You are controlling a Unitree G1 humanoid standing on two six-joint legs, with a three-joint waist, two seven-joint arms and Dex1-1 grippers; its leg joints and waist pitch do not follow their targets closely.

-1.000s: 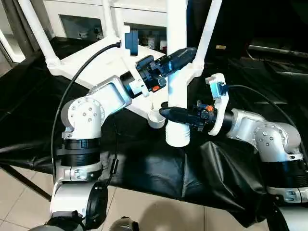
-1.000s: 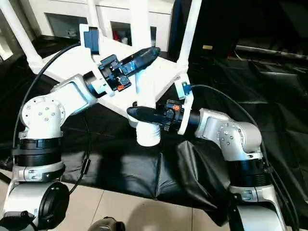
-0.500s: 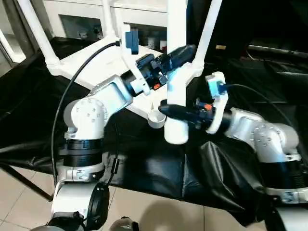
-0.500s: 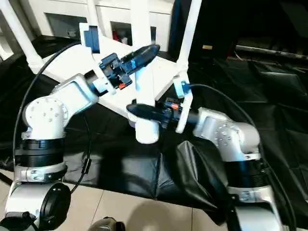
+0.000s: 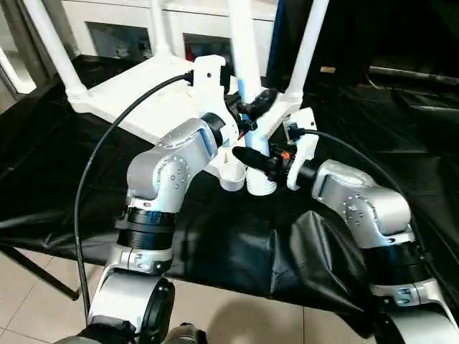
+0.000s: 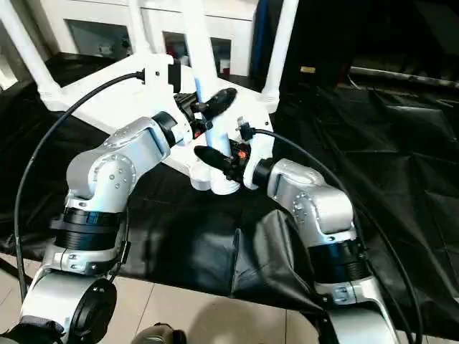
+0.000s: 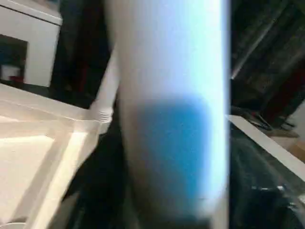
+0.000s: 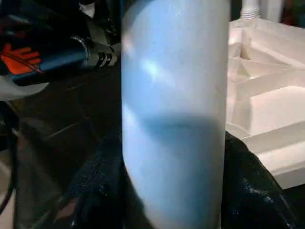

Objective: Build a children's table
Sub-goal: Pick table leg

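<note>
Left eye view: both grippers, left (image 5: 259,106) and right (image 5: 251,159), clamped on the last leg (image 5: 247,86), have swung it in beside the empty corner socket (image 5: 232,174) of the upturned tabletop (image 5: 136,89). Seating looks next.

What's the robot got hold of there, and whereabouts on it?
Both grippers grip the loose white leg near its thick lower end: left gripper higher, right gripper just below.

Both grippers' fingers (image 6: 215,155) apparently clamp the loose upright leg (image 6: 213,125).
</note>
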